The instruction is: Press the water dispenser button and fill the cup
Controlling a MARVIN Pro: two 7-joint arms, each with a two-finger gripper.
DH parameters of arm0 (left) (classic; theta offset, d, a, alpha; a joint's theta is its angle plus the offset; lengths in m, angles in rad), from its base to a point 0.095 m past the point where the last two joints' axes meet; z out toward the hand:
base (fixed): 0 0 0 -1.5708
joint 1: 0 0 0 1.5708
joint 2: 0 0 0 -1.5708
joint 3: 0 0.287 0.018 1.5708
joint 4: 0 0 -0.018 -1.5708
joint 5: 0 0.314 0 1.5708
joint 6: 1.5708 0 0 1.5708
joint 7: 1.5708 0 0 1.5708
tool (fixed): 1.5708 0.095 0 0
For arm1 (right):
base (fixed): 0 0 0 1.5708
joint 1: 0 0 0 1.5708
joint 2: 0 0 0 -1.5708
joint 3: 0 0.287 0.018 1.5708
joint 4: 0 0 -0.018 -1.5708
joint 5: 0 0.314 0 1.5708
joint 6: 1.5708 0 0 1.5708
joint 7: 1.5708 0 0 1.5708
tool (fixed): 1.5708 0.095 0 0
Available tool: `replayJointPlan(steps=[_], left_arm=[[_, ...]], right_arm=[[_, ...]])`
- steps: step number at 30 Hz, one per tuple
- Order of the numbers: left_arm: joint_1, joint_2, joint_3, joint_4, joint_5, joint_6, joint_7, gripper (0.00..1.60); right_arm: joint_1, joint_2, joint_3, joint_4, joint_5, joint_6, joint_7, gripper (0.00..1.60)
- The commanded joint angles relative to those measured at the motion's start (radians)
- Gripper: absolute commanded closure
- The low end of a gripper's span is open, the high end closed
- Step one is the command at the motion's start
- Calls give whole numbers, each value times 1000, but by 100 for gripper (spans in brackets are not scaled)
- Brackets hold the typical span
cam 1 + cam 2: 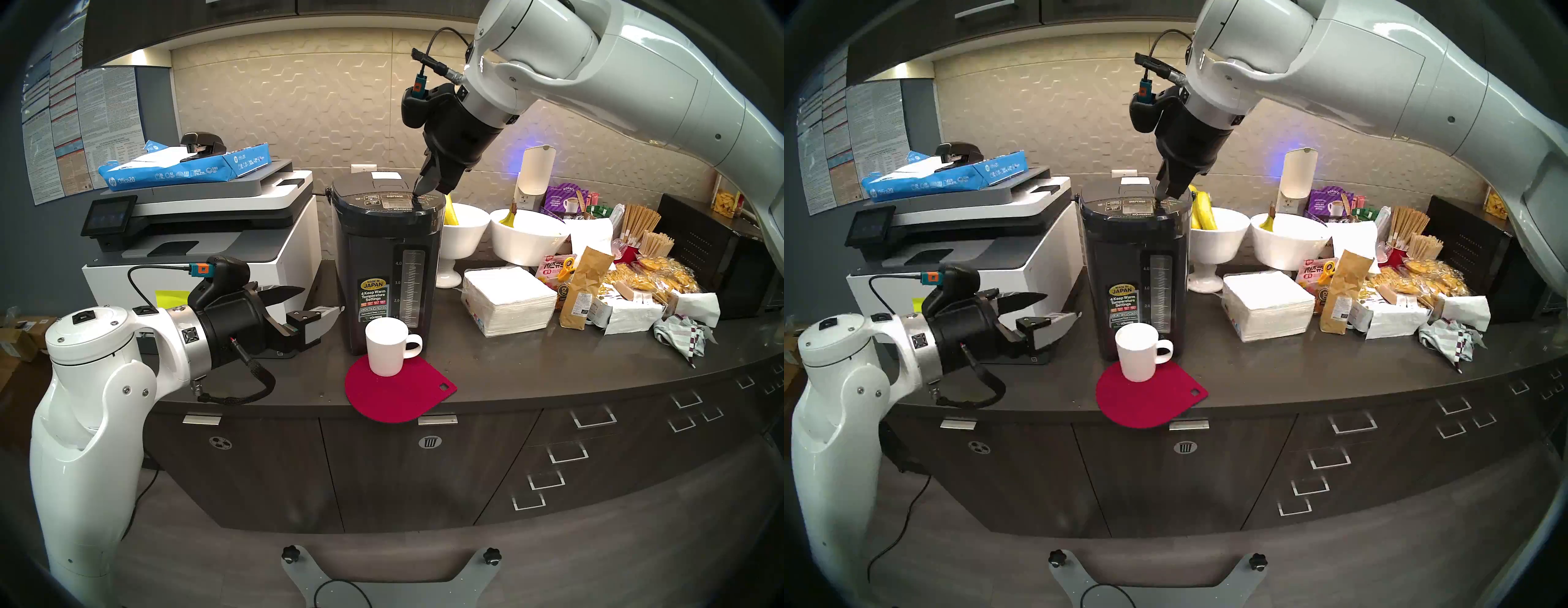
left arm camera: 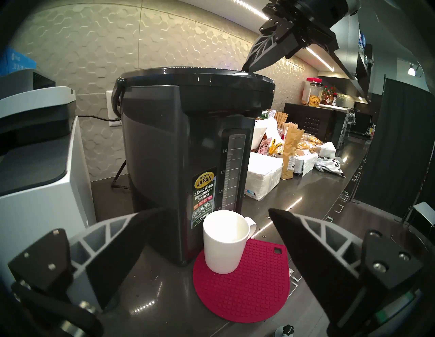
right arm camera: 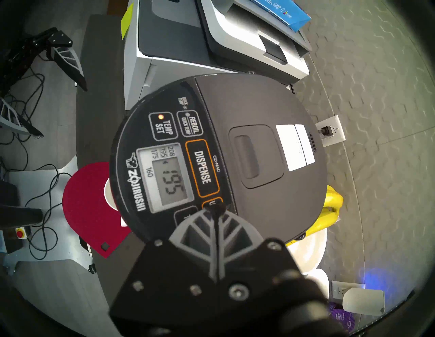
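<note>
right gripper (image 3: 214, 208) closed, beside DISPENSE button (image 3: 202, 167)

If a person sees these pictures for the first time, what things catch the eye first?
The tall dark water dispenser stands in the middle of the counter, and the right gripper, shut, points down at the control panel on its lid, beside the DISPENSE button. In front of the dispenser a white cup stands on a red mat, with the left gripper open nearby.

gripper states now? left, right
Left gripper: open, empty.
Right gripper: shut, empty, tips at a small key beside the DISPENSE button.
</note>
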Motion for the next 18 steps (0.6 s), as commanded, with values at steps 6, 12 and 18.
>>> replayJointPlan(steps=[6, 12, 18], left_arm=[[-1, 0, 0, -12, 0, 0, 0, 0], [-1, 0, -1, -12, 0, 0, 0, 0], [0, 0, -1, -12, 0, 0, 0, 0]], right_arm=[[49, -25, 34, 18, -9, 12, -3, 160], [45, -22, 44, -15, -5, 34, -10, 160], [32, -30, 55, -32, 1, 51, -28, 160]])
